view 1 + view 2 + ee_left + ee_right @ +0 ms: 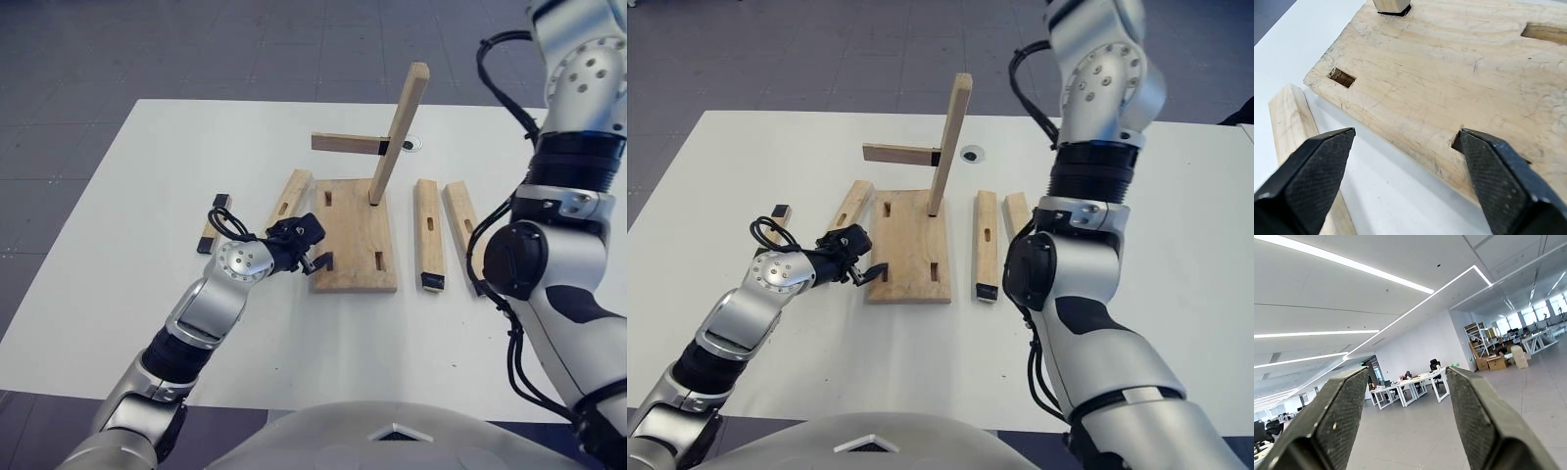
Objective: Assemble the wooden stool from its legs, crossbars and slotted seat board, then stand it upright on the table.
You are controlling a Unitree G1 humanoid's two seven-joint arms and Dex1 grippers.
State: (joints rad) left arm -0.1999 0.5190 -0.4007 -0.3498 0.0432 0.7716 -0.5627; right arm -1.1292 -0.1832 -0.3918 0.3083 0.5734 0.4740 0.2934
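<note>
The slotted seat board [355, 235] lies flat on the white table. One leg [400, 132] stands tilted in its far right slot, with a crossbar [348, 143] sticking out from it to the left. My left gripper [315, 260] is open at the board's near left corner, its fingertips [1312, 171] straddling the board's edge [1449, 73] beside a slot [1339, 77]. A loose leg [290, 199] lies left of the board and two more [428, 235] lie to its right. My right gripper [1405, 421] is open, raised high and pointing at the ceiling, holding nothing.
A short wooden piece with a black end [216, 223] lies at the far left. A round cable grommet [409, 144] sits in the table behind the standing leg. The table's near half [323, 343] is bare white surface.
</note>
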